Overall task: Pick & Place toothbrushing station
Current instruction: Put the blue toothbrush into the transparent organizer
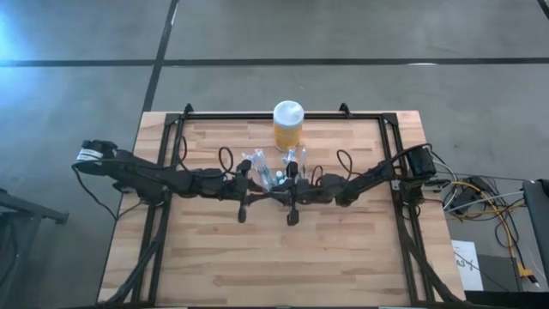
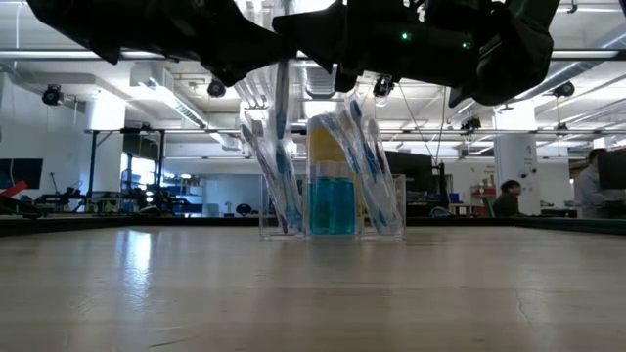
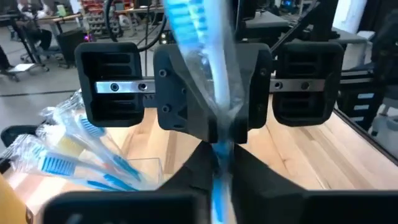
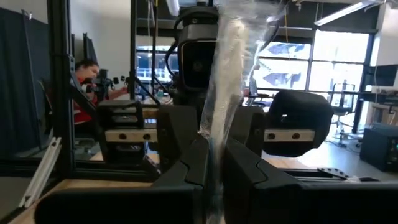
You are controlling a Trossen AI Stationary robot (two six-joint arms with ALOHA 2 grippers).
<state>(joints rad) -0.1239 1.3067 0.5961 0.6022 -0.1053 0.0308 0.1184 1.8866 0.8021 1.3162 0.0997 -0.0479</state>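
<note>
The clear toothbrushing station (image 2: pixel 333 205) stands on the wooden table at its middle (image 1: pixel 274 172). It holds a blue cup and several wrapped blue-and-white toothbrushes that lean out of its slots. My left gripper (image 1: pixel 256 182) and right gripper (image 1: pixel 290 182) meet nose to nose just above it. In the low view the left gripper (image 2: pixel 279 64) is over the station's left slot and the right gripper (image 2: pixel 367 83) close beside it. Each is shut on the same wrapped toothbrush. My left gripper pinches a wrapped blue-and-white toothbrush (image 3: pixel 219 152) between its two fingers, which lie across the shaft. The bristle head (image 3: pixel 183 15) sticks out past the fingers. In the low view this brush stands about upright, its lower end above the station's left slot (image 2: pixel 284 220). My right gripper pinches the same clear-wrapped toothbrush (image 4: pixel 214 155) between its two fingers, which lie across it. The wrapper (image 4: pixel 233 50) runs on well past the fingers. In the low view the brush is the upright one that my left gripper also holds; which part is held, I cannot tell.
A yellow jar with a white lid (image 1: pixel 288 124) stands just behind the station at the table's far edge. Black frame rails (image 1: pixel 176 129) run along the table's sides. Bare wood (image 1: pixel 283 257) lies toward the near edge. People (image 2: pixel 509 196) show in the room beyond.
</note>
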